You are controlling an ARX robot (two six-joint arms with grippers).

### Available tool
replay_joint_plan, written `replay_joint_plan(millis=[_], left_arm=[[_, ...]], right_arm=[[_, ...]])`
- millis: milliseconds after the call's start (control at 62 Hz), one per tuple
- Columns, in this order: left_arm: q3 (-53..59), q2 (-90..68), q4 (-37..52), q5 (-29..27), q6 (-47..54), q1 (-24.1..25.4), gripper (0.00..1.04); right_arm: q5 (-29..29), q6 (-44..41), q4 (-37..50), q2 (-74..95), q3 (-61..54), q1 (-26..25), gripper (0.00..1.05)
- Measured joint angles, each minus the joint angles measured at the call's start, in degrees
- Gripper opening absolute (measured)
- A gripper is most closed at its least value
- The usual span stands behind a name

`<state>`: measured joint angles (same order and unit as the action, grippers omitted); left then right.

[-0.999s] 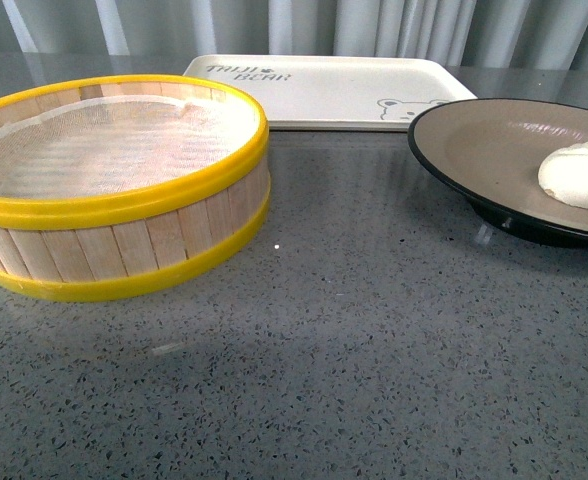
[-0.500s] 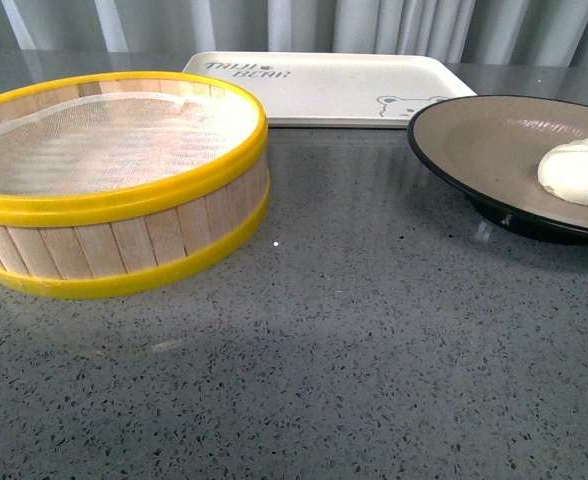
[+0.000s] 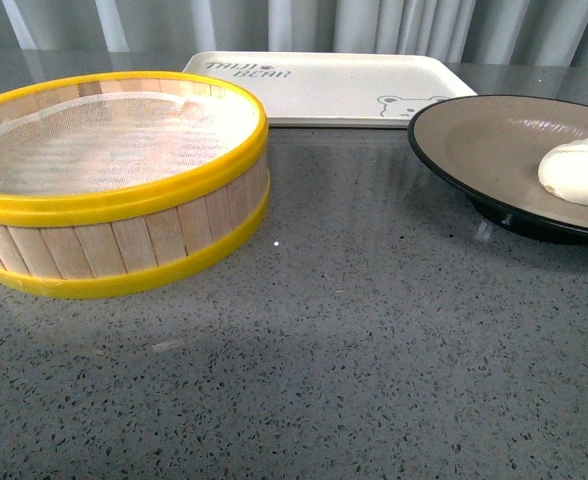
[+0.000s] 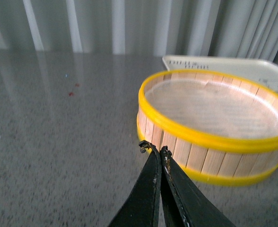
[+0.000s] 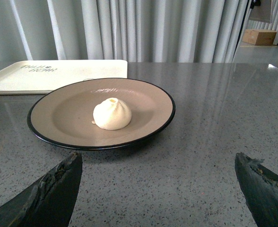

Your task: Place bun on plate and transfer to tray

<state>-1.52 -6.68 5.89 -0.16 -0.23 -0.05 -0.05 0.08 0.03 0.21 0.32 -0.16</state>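
One bun (image 5: 112, 114): small, white, round, pleated peak up, sitting upright near the plate's centre. One plate (image 5: 63, 113): wide, shallow, tan inside, black rim, flat on the grey speckled surface (image 3: 374, 350), just beside the tray. One tray (image 3: 334, 90): cream rectangle, rounded corners, grey lettering, bear face, lying flat.

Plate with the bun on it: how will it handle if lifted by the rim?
The plate looks rigid and glossy: probably stiff, slippery at the rim. The bun sits loose in its shallow well; likely rolls or slides if tilted.
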Motion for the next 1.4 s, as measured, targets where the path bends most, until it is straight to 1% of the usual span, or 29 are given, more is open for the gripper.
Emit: replay_joint_plan(millis=[16,81,483,532,709,1015,1064,1112,1128,1144,1193,1241,1257,1322,1402], left_arm=[[0.0,2.4,-3.34,0.2,0.0,0.0,0.04],[0.0,5.46,-5.55,0.13,-0.02,0.0,0.04],[0.0,6.45,-5.86,0.15,-0.07,0.0,0.04],[0.0,6.45,-5.86,0.13,-0.04,0.0,0.11],[0.0,6.45,-5.86,0.15,-0.02,0.0,0.41],[0.0,6.45,-5.86,0.13,-0.02,0.0,0.91],[0.02,6.45,-5.86,0.13,-0.02,0.0,0.99],[0.0,6.45,-5.86,0.15,0.0,0.0,0.99],[0.0,6.45,-5.86,0.13,0.0,0.0,0.99],[0.0,6.45,-5.86,0.11,-0.02,0.0,0.98],[0.0,6.47,-5.86,0.17,0.0,0.0,0.98],[0.02,6.45,-5.86,0.17,0.0,0.0,0.98],[0.0,6.45,-5.86,0.17,0.0,0.0,0.98],[0.0,6.47,-5.86,0.15,0.0,0.0,0.98],[0.0,6.47,-5.86,0.15,0.0,0.0,0.98]], right_arm=[[0.0,0.0,0.0,0.0,0.0,0.0,0.96],[0.02,0.0,0.0,0.0,0.0,0.0,0.96],[0.0,0.0,0.0,0.0,0.0,0.0,0.96],[0.0,0.0,0.0,0.0,0.0,0.0,0.96],[0.0,0.0,0.0,0.0,0.0,0.0,0.96],[0.0,0.0,0.0,0.0,0.0,0.0,0.96],[2.05,-2.25,-1.38,0.63,0.44,0.83,0.96],[5.46,-7.39,-1.57,2.82,1.2,2.05,0.96],[6.21,-10.82,-0.55,4.24,1.62,2.36,0.96],[6.23,-13.68,1.03,6.01,2.01,2.47,0.96],[5.55,-18.08,4.98,9.55,3.02,2.05,0.96],[3.5,-22.51,10.78,14.47,4.63,0.52,0.96],[3.3,-22.82,11.43,15.52,4.98,0.11,0.96],[1.07,-24.79,20.22,22.82,7.63,-3.39,0.96],[-2.21,-23.17,26.51,31.17,10.99,-7.8,0.96]])
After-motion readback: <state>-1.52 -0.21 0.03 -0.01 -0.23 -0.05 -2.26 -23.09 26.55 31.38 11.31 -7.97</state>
